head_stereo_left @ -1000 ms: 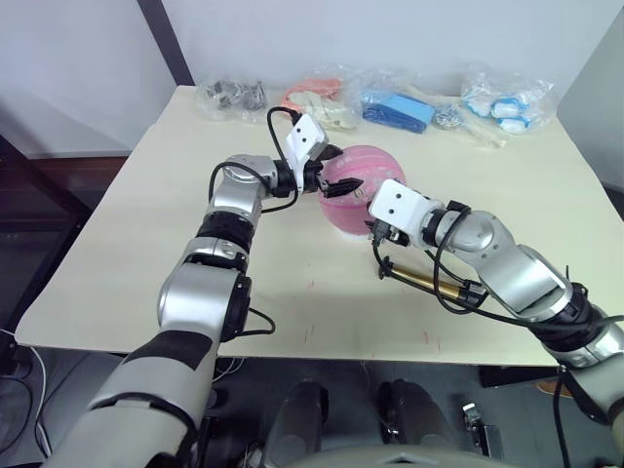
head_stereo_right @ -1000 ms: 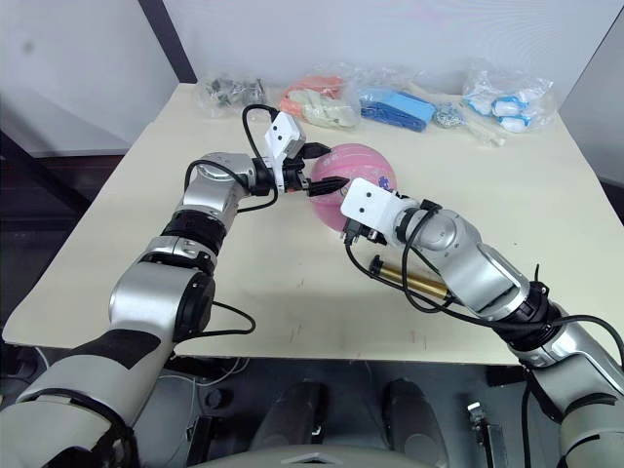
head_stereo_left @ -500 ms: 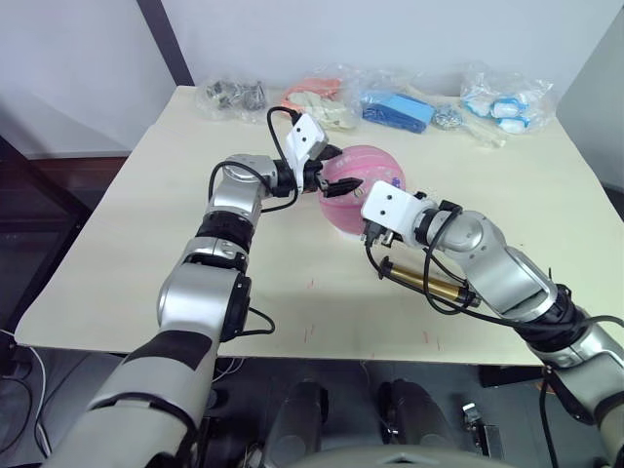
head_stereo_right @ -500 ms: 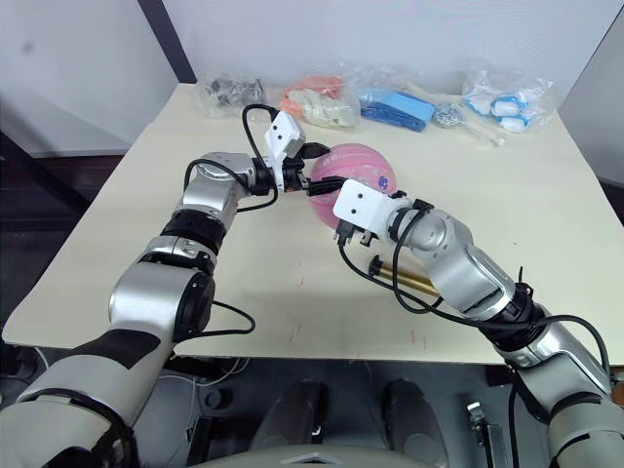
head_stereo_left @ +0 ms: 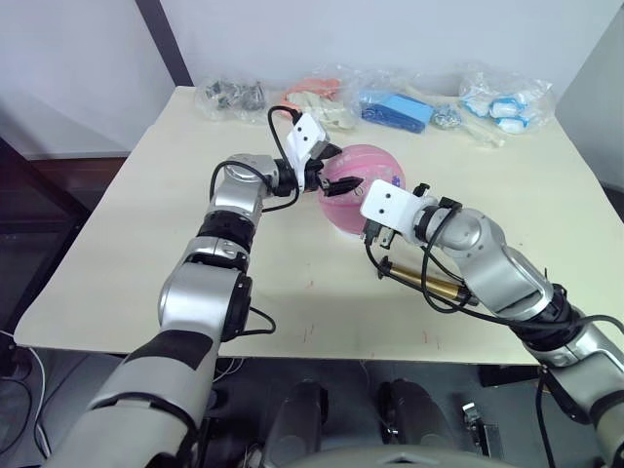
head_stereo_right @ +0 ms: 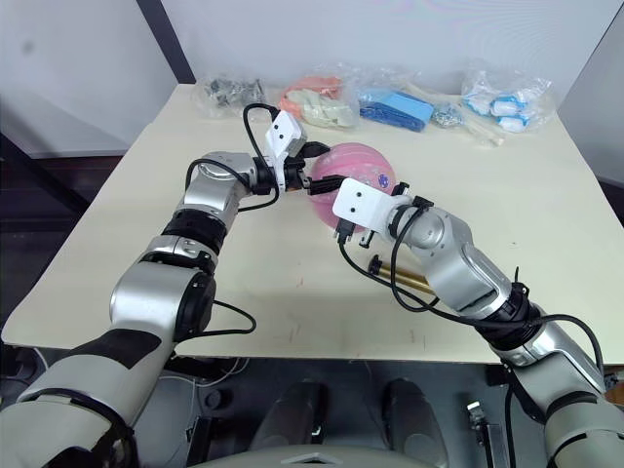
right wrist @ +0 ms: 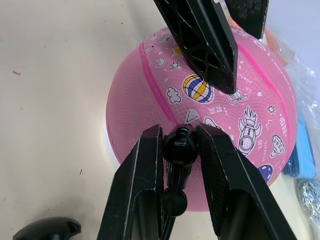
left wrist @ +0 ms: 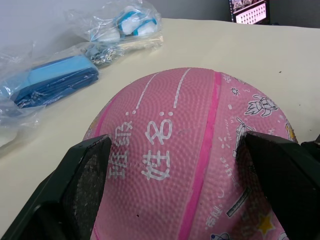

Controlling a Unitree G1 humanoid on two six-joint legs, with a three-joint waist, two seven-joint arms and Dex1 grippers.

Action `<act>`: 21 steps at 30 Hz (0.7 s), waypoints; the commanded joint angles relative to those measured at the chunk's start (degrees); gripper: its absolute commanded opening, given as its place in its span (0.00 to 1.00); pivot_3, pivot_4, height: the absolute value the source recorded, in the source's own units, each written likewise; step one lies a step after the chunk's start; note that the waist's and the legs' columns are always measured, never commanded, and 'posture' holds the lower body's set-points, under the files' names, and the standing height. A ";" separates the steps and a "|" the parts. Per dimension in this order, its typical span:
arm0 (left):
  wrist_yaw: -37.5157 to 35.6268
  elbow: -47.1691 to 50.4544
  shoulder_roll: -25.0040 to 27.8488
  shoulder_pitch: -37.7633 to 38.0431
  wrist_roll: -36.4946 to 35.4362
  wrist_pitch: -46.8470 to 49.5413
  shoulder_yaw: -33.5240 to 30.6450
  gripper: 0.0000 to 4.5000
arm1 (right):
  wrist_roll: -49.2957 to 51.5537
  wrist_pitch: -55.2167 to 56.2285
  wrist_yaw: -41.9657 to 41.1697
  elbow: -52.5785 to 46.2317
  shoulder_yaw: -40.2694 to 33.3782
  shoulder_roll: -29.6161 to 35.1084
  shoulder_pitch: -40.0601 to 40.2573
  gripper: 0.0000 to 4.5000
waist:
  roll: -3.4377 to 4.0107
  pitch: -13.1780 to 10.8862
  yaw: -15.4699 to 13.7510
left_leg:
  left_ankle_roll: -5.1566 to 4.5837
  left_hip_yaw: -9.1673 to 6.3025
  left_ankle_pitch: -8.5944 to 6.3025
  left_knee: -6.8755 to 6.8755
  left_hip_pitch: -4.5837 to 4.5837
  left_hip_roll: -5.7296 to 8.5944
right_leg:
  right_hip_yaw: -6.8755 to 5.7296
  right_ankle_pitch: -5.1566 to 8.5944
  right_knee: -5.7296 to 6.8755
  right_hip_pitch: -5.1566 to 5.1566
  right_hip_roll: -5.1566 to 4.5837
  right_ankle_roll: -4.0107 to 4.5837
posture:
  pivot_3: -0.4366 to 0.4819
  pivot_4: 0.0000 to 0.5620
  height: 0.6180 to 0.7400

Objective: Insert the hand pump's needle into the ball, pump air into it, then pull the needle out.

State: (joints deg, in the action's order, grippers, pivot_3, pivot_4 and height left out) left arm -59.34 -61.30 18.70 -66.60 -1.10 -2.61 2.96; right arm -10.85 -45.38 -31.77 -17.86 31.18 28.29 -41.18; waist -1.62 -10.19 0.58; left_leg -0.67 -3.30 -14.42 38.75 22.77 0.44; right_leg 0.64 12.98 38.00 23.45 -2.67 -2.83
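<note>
Left eye view, going left to right: left claw [head_stereo_left: 330, 172] is clamped on the ball [head_stereo_left: 363, 190], one finger on each side of it; left wrist view confirms both fingers [left wrist: 87, 172] pressed against the pink rubber. Ball sits on the table [head_stereo_left: 175, 224] about mid-width, toward the far half, cartoon stickers facing up and right. Right claw [head_stereo_left: 375, 232] is just in front of the ball on its near side, clenched on the needle [right wrist: 181, 145]: right wrist view shows the black fitting pinched between the two fingers [right wrist: 142, 175], its tip right at the ball's surface. Can't tell whether the pin itself is in the valve; the fitting hides it. Thin black hose [head_stereo_left: 375, 261] drops from the claw to the hand pump [head_stereo_left: 424, 283], which lies flat on the table under the right forearm, bronze tube angled toward the near-right. Clear bags [head_stereo_left: 497, 97] line the far edge of the table, well apart from the ball.
</note>
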 commanded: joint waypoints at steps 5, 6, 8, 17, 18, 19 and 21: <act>1.00 -0.06 -0.32 0.54 2.26 0.97 1.74 1.00 | -3.13 -4.24 0.30 0.47 -1.18 -1.88 -1.48 0.23 | 0.01 0.01 0.02 | 0.00 -0.02 0.01 0.00 -0.02 0.00 | 0.00 -0.01 0.01 0.00 0.00 0.01 | 0.48 0.27 1.00; 1.01 -0.02 -0.33 0.56 2.27 0.97 1.71 1.00 | -2.72 -5.06 -0.04 0.31 -1.45 -2.21 -1.51 0.23 | 0.01 0.01 0.03 | 0.00 -0.02 0.01 0.00 -0.02 0.00 | 0.00 -0.01 0.01 0.00 0.00 0.01 | 0.48 0.27 1.00; 1.03 0.02 -0.34 0.57 2.27 0.97 1.68 1.00 | -2.15 -6.18 -0.49 -0.02 -1.92 -2.81 -1.48 0.23 | 0.01 0.01 0.04 | 0.00 -0.03 0.01 0.00 -0.02 0.00 | 0.00 -0.01 0.01 0.00 0.00 0.01 | 0.48 0.27 1.00; 0.92 0.14 -0.29 0.67 2.29 0.82 1.63 1.00 | -4.15 -6.75 -0.43 -0.76 -1.19 -3.12 -1.94 0.35 | 0.03 0.00 0.04 | 0.00 -0.05 0.01 -0.02 -0.01 0.01 | -0.02 -0.01 -0.01 0.00 0.00 0.01 | 0.48 0.27 1.00; 0.93 0.13 -0.29 0.68 2.29 0.80 1.63 1.00 | -4.25 -6.72 -0.50 -0.74 -1.19 -3.18 -1.97 0.35 | 0.03 0.00 0.04 | 0.00 -0.05 0.01 -0.02 -0.01 0.01 | -0.02 -0.01 -0.01 0.00 0.00 0.01 | 0.48 0.27 1.00; 0.93 0.12 -0.29 0.68 2.29 0.79 1.62 1.00 | -4.31 -6.69 -0.54 -0.70 -1.21 -3.24 -1.98 0.35 | 0.03 0.00 0.04 | 0.00 -0.05 0.01 -0.02 0.00 0.01 | -0.02 -0.01 -0.01 0.00 0.00 0.01 | 0.48 0.27 1.00; 0.92 0.12 -0.30 0.68 2.30 0.77 1.60 1.00 | -4.45 -6.47 -0.55 -0.60 -1.20 -3.30 -2.00 0.35 | 0.03 0.00 0.04 | 0.00 -0.05 0.01 -0.02 0.00 0.01 | -0.02 -0.01 -0.01 0.00 0.00 0.01 | 0.48 0.27 1.00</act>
State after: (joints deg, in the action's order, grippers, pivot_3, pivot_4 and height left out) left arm -58.94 -61.04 18.61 -66.59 -0.43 -2.62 2.96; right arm -14.28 -52.02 -32.39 -17.14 30.78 24.93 -41.79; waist -1.60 -10.19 0.63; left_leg -0.67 -3.35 -14.42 38.73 22.76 0.45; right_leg 0.62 12.97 37.99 23.45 -2.67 -2.82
